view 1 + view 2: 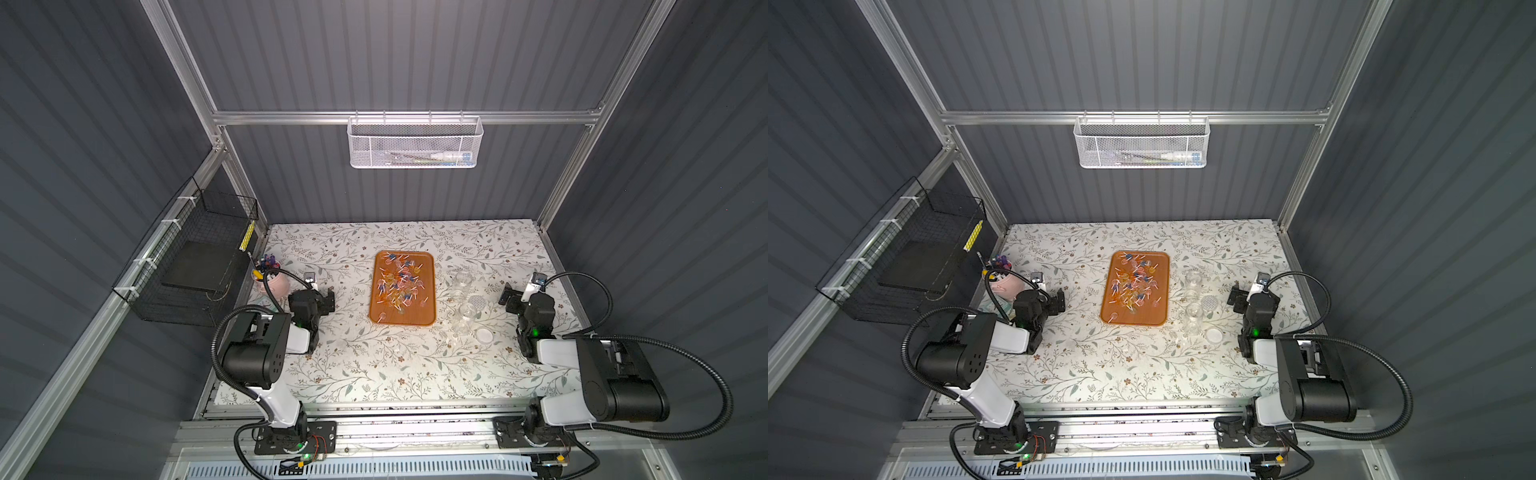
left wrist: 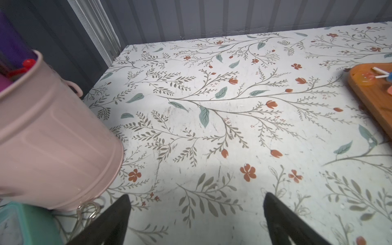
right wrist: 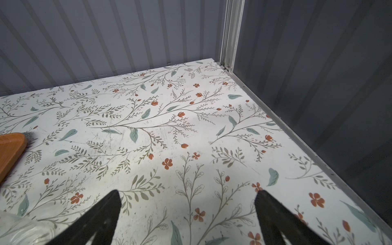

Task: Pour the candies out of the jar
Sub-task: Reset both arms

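Right end effector (image 3: 187,193): jaws spread wide, nothing between them, only the floral-print surface (image 3: 148,131) below. Left end effector (image 2: 196,197) is the same, wide open and empty, with a pink metal bucket (image 2: 53,137) just beside it on its outer side.

Two clear glass jars (image 1: 466,314) sit just inward of the right end effector, between it and the orange wooden tray (image 1: 430,309). Two round lids (image 1: 484,335) lie near them on the surface. The jars look empty; upright or tipped is hard to tell through the glass.

Beyond the jars, the tiny round-headed lollipop candies (image 1: 399,282) lie scattered across the tray, roughly midway between both end effectors. The tray's long axis runs away from the arm bases. The right arm is nearer the jars.

Judgement: the pour looks done, and no reach seems called for.
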Available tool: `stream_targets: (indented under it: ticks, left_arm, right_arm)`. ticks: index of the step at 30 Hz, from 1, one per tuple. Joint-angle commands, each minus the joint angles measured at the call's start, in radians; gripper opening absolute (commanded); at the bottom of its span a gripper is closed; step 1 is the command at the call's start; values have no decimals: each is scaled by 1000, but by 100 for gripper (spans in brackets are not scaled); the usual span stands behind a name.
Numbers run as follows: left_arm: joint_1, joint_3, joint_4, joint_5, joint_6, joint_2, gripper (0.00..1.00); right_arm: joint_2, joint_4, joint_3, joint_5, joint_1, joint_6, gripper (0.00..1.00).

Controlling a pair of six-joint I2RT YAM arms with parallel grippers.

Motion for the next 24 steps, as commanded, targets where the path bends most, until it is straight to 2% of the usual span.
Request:
stream_targets:
  ticks: [1, 12, 13, 14, 17, 18, 19, 20, 21, 24]
  left_arm:
    - [8, 13, 8, -8, -5, 10, 99]
    - [6, 19, -6, 3, -7, 12, 99]
    - [8, 24, -17, 11, -8, 9, 70]
    - [8, 24, -19, 11, -8, 9, 2]
    - [8, 23, -15, 9, -9, 10, 0]
    - [8, 23, -14, 9, -8, 9, 6]
    - [8, 23, -14, 9, -8, 9, 42]
    - [8, 23, -14, 9, -7, 9, 96]
    - [8, 23, -13, 9, -7, 9, 100]
    - [7, 8, 17, -10, -5, 9, 100]
  right_arm:
    - [-5, 26, 6, 8, 0, 6, 99]
    - [-5, 25, 6, 4, 1, 6, 99]
    - [-5, 25, 6, 7, 0, 5, 99]
    - [-5, 25, 6, 7, 0, 5, 99]
    - [-6, 25, 6, 8, 0, 5, 99]
    - [-5, 25, 6, 7, 0, 6, 99]
    - [-5, 25, 6, 7, 0, 6, 99]
    - [-5, 25, 6, 7, 0, 5, 99]
    - [-5, 25, 6, 8, 0, 6, 99]
    - [-5, 25, 6, 9, 0, 5, 99]
